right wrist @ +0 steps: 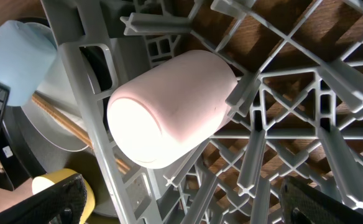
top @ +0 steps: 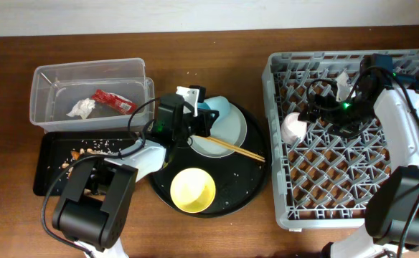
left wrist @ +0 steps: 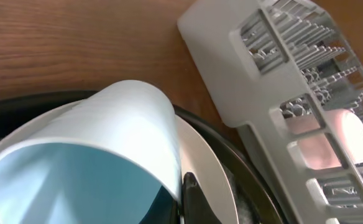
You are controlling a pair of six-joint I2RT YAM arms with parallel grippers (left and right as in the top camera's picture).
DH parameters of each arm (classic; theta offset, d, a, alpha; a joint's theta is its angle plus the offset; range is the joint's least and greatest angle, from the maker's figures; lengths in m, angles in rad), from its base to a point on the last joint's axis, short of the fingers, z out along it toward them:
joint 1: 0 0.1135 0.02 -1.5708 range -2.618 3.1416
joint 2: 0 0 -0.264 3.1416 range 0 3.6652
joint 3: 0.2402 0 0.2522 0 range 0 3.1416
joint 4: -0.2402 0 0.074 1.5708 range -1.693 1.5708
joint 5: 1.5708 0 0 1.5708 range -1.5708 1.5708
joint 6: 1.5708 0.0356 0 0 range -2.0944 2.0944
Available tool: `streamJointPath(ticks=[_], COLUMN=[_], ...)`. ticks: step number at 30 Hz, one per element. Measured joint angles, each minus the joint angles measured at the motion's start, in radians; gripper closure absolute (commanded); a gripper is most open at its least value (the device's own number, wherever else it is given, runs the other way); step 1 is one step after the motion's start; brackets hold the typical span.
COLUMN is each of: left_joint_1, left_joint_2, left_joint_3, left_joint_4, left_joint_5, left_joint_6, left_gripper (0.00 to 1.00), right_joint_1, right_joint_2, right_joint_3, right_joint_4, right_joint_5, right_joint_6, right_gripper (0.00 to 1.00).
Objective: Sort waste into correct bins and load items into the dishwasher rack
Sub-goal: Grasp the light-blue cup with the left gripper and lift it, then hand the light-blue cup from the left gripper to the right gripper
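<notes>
My left gripper [top: 197,119] is shut on the rim of the light blue cup [top: 218,110], which is tilted over the pale grey plate [top: 224,136]. In the left wrist view the cup [left wrist: 101,155] fills the lower left of the frame, with one finger [left wrist: 192,198] outside its wall. The chopsticks [top: 239,150] lie across the plate. The yellow bowl [top: 193,190] sits on the round black tray [top: 249,183]. The pink cup [top: 293,127] lies in the grey rack [top: 281,208]. My right gripper [right wrist: 188,208] is open just above the rack, beside the pink cup [right wrist: 169,106].
The clear tub [top: 44,79] at the back left holds the red wrapper [top: 114,101] and the white tissue [top: 81,108]. The shallow black tray [top: 44,183] in front of it holds beige scraps [top: 87,148]. I cannot make out the carrot.
</notes>
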Motion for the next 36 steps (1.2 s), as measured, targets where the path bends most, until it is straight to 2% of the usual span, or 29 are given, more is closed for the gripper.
streamJointPath(ticks=[3, 6, 8, 9, 10, 12, 13, 15, 17, 20, 21, 22, 26, 31, 36], left_joint_1=[0.01, 0.073, 0.13, 0.167, 0.187, 0.179, 0.162, 0.129, 0.066, 0.053, 0.053, 0.053, 0.054, 0.018, 0.018], left_joint_2=[0.004, -0.018, -0.041, -0.056, -0.066, -0.071, -0.071, -0.071, -0.071, -0.077, -0.08, -0.083, -0.082, -0.082, -0.082], left_joint_3=[-0.005, 0.006, 0.024, 0.045, 0.059, 0.062, 0.062, 0.063, 0.064, 0.069, 0.07, 0.071, 0.072, 0.072, 0.072], left_joint_4=[0.097, 0.122, 0.123, 0.127, 0.129, 0.129, 0.13, 0.136, 0.211, 0.506, 0.533, 0.692, 0.725, 0.726, 0.726], left_joint_5=[0.067, 0.309, 0.479, 0.611, 0.718, 0.864, 0.903, 0.919, 0.926, 0.937, 0.938, 0.943, 0.949, 0.967, 0.972], left_joint_6=[-0.004, -0.079, -0.134, -0.18, -0.217, -0.259, -0.271, -0.282, -0.295, -0.396, -0.42, -0.517, -0.615, -0.619, -0.614], left_gripper=[1.0, 1.0, 1.0, 1.0, 1.0, 1.0, 1.0, 1.0, 1.0, 1.0, 1.0, 1.0, 1.0, 1.0, 1.0], right_joint_1=[0.0, 0.0, -0.002, -0.002, -0.001, 0.018, 0.036, 0.09, 0.146, 0.17, 0.17, 0.17, 0.172, 0.239, 0.232], right_joint_2=[0.0, 0.0, 0.0, 0.0, 0.0, -0.001, -0.001, -0.001, -0.001, -0.001, -0.001, -0.001, -0.001, -0.001, -0.001], right_joint_3=[0.0, 0.0, 0.0, 0.0, -0.002, -0.002, -0.002, -0.002, -0.002, -0.002, -0.002, -0.002, -0.002, -0.002, -0.002], right_joint_4=[-0.001, -0.025, -0.102, -0.163, -0.258, -0.333, -0.338, -0.309, -0.278, -0.239, -0.209, -0.186, -0.166, -0.14, -0.136], right_joint_5=[0.0, -0.046, -0.215, -0.368, -0.512, -0.645, -0.671, -0.703, -0.722, -0.732, -0.732, -0.732, -0.787, -0.896, -0.912], right_joint_6=[0.0, -0.027, -0.176, -0.333, -0.426, -0.608, -0.653, -0.703, -0.733, -0.729, -0.711, -0.688, -0.644, -0.628, -0.624], right_gripper=[0.02, 0.02, 0.02, 0.02, 0.02, 0.02, 0.02, 0.02, 0.02, 0.02, 0.02, 0.02, 0.02, 0.0, 0.07])
